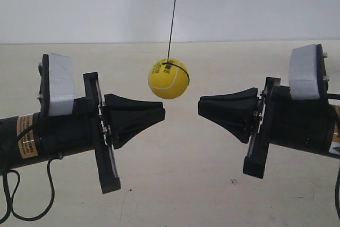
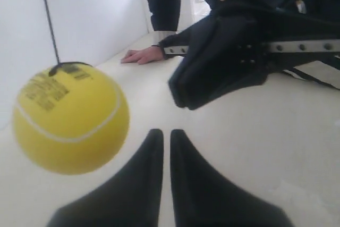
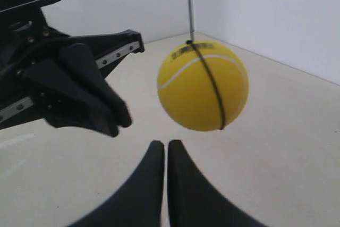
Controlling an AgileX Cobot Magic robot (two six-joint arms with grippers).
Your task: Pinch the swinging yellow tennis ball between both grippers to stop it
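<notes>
Yellow tennis ball (image 1: 169, 78) hanging on string (image 1: 172, 19), untouched, just above gap btwn opposing tips. Nearer left gripper (image 2: 166, 131) than right gripper (image 3: 165, 143). Both w/ fingers pressed together, holding nothing.

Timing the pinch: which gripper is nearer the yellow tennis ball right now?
Left, it seems. The left gripper sits just below the yellow tennis ball, not touching; the right gripper is off to the side, across a wider gap.
</notes>
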